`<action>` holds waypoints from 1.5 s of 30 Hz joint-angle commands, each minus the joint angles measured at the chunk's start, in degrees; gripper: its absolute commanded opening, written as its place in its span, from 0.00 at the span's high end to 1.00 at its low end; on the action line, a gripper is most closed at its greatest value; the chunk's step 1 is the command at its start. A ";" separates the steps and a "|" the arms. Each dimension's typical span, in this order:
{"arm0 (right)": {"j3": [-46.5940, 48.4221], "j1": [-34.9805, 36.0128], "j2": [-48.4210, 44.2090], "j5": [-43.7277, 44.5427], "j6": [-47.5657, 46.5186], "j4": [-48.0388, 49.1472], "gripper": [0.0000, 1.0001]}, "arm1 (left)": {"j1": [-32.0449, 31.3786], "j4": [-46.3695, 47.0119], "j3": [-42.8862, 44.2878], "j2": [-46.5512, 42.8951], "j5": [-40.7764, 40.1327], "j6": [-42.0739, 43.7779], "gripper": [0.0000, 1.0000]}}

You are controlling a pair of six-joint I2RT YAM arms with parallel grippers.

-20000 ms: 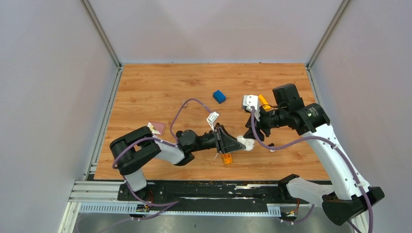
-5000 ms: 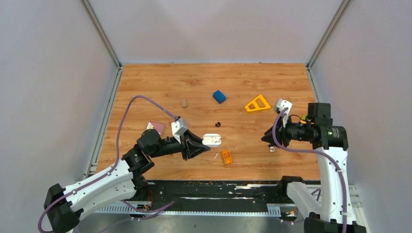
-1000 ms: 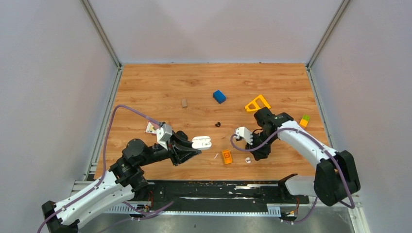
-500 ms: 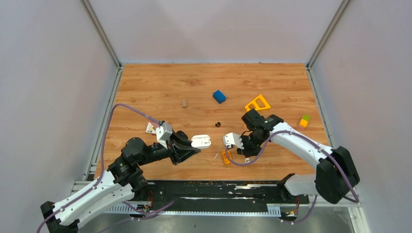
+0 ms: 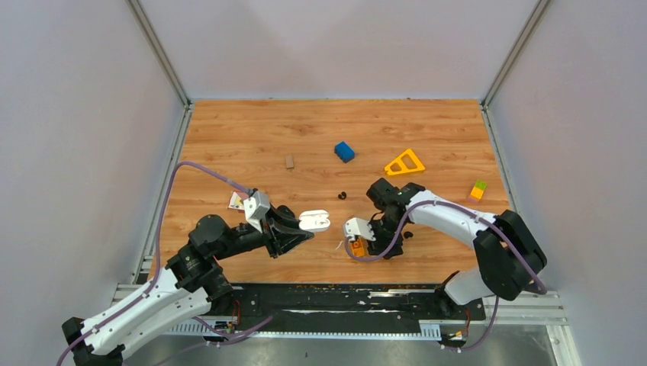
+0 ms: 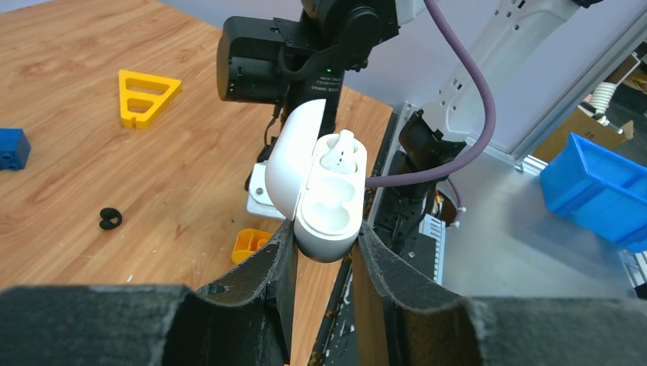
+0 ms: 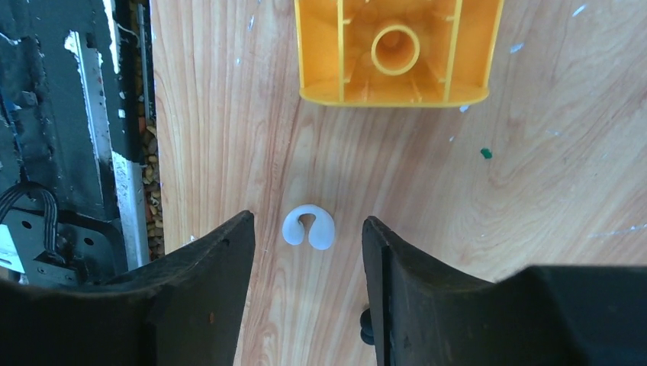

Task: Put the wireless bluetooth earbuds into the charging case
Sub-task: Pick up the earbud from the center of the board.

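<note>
The left claw [image 6: 324, 229] is pinching the charging case [image 6: 324, 183] by its bottom end, with one finger on each side. The case is held up off the wooden table [image 5: 252, 137]. Its lid stands open, leaning toward the right arm [image 6: 305, 53]. The inside is white. A little white bump stands in the far pocket (I cannot tell if it is an earbud).

The right claw [image 7: 307, 219] points down at the table with its fingers spread wide. A tiny earbud [image 7: 308, 228] lies on the wood right between them. It is white and curled like the letter C, and it touches neither finger. A small black bit [image 7: 366, 326] peeks out beside one finger. Just past the earbud lies an orange block [image 7: 395, 49] with its hollow side up.

Seen from above, the two claws are near each other by the front edge of the table, and the case is just to the left of the right claw. Farther back on the table lie a small black ring [image 5: 342, 195], a blue block [image 5: 344, 151] and a yellow triangle [image 5: 405, 162]. A little green and orange block [image 5: 478, 189] sits near the right edge.
</note>
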 commanded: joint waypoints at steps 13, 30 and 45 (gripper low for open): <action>-5.62 0.18 -1.58 5.40 4.22 11.47 0.43 | -0.02 -0.46 1.84 -2.23 -0.58 0.37 1.00; -5.13 -1.21 -0.63 15.18 12.49 20.66 0.45 | -0.01 0.52 0.56 -2.88 -0.75 -0.19 1.00; 3.22 -8.89 -0.25 5.02 21.05 12.37 0.49 | 0.01 -0.21 0.73 -3.75 -0.74 -0.45 1.00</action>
